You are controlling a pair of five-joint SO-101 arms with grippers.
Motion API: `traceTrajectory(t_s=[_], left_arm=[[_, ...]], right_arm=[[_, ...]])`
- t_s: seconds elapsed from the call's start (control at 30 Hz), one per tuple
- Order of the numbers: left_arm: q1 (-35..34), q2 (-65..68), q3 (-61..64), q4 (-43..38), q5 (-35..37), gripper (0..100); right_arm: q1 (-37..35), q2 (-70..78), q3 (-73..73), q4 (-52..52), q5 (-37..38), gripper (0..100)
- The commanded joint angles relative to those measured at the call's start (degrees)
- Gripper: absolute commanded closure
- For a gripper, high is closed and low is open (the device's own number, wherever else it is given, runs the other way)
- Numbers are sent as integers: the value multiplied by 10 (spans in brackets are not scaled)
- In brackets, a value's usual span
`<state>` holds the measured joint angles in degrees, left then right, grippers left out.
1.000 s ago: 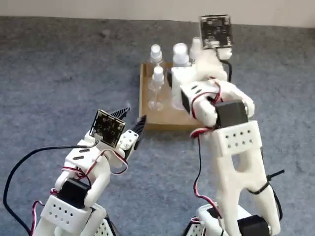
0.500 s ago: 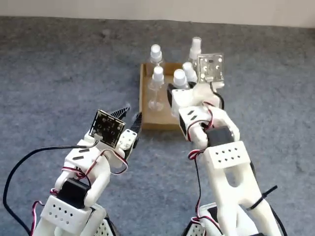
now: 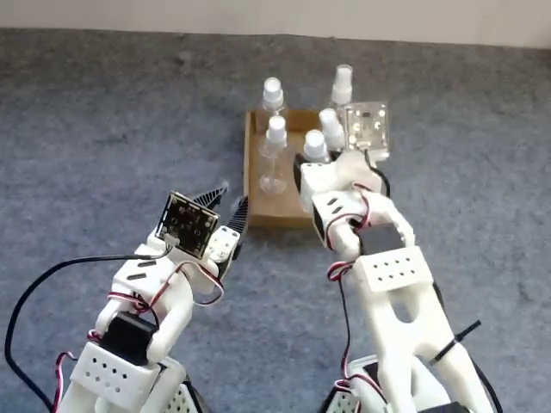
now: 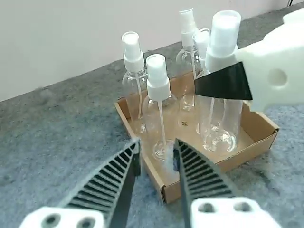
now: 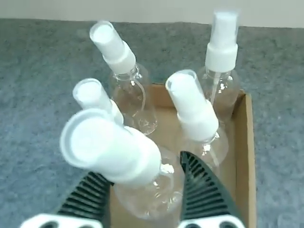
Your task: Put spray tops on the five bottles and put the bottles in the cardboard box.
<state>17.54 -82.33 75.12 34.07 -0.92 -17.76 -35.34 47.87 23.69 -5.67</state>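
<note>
Clamping 1 capped bottle (image 5: 111, 145) inside the cardboard box (image 5: 244, 156), the right end effector (image 5: 142, 168) stands closed; the left end effector (image 4: 156, 145), at the box's 7 o'clock, gapes empty.

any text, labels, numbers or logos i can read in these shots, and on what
No text can be read anywhere.
bottles: clear plastic with white spray tops, no labels, and none on the held bottle between the right gripper jaws.
cardboard box: plain walls; the small dark mark on its floor is too small to read.
circuit boards on the wrists: tiny markings, too small to read.
</note>
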Motion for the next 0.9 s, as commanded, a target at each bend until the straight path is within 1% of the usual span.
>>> traceTrajectory(t_s=[0.0,0.13,0.27,0.37,0.5,0.87], left_arm=[[-7,2,-2,-13,-3,923],[-7,2,-2,-13,-3,923],[-7,2,-2,-13,-3,923],[-7,2,-2,-13,-3,923],[-7,2,-2,-13,-3,923],[-5,2,-2,-13,-3,923]], right_arm=[[6,4,-4,-33,-4,994],[5,7,-2,-34,-5,994],[7,8,4,-34,-26,994],[6,8,25,-36,-27,994],[6,8,52,-77,-25,994],[6,8,62,-79,-25,994]])
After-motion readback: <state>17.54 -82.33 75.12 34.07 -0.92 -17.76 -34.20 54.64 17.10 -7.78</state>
